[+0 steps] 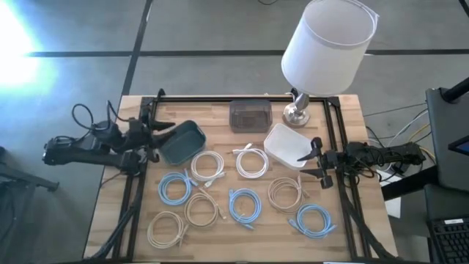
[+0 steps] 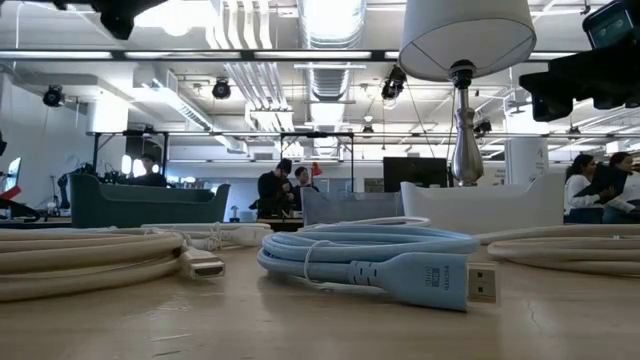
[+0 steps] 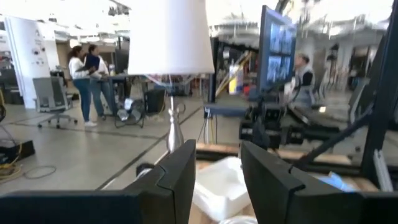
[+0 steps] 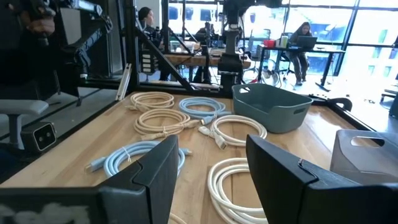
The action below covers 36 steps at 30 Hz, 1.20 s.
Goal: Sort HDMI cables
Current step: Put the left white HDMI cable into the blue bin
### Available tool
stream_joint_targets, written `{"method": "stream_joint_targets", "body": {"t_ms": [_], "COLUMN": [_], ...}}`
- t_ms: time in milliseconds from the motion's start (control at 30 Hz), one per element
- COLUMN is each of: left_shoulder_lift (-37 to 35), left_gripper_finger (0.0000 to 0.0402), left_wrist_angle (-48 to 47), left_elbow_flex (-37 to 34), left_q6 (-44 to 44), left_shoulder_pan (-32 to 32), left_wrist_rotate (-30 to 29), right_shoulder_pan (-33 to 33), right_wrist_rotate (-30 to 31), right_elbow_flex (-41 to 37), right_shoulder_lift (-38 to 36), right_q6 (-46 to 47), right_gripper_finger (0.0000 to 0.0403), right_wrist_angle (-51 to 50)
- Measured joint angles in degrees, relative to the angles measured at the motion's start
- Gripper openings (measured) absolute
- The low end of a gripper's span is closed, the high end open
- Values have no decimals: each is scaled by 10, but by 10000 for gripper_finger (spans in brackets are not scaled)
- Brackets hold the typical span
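Observation:
Several HDMI cable coils lie flat on the wooden table: light blue ones [image 1: 174,188], [image 1: 245,204], [image 1: 314,220], white ones [image 1: 207,166], [image 1: 251,162], and beige ones [image 1: 167,227], [image 1: 201,210], [image 1: 286,193]. In the low view a light blue coil [image 2: 370,262] with its plug lies nearest. My left gripper [image 1: 163,136] is open and empty above the table's far left, beside a teal bin [image 1: 182,141]. My right gripper [image 1: 313,158] is open and empty at the right, beside a white bin [image 1: 288,145]. Both also show open in their wrist views [image 3: 217,171], [image 4: 211,168].
A grey translucent bin [image 1: 250,115] stands at the far middle. A lamp with a white shade [image 1: 326,40] stands on its metal base [image 1: 297,111] at the far right. Black frame rails [image 1: 341,147] run along the table's sides. People show in the room beyond.

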Motion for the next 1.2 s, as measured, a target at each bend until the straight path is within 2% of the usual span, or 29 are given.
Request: {"method": "stream_joint_targets", "body": {"t_ms": [333,433,600,667,933,1200], "left_shoulder_lift": [109,142,200,221,275,285], "left_gripper_finger": [133,133,133,133,133,133], "left_wrist_angle": [-3,-4,-13,0,13,17], "left_elbow_flex": [10,8,5,8,7,7], "left_q6": [-8,-4,-2,-2,4,4], "left_shoulder_pan": [0,0,-1,-1,0,0], "left_wrist_rotate": [37,77,184,205,208,208], "right_shoulder_pan": [0,0,0,0,0,0], "right_wrist_rotate": [0,0,0,0,0,0], "right_elbow_flex": [0,0,0,0,0,0], "right_shoulder_lift": [0,0,0,0,0,0], "right_q6": [-1,0,0,-1,0,0], "right_gripper_finger": [185,185,185,185,185,185], "right_wrist_angle": [0,0,0,0,0,0]}}
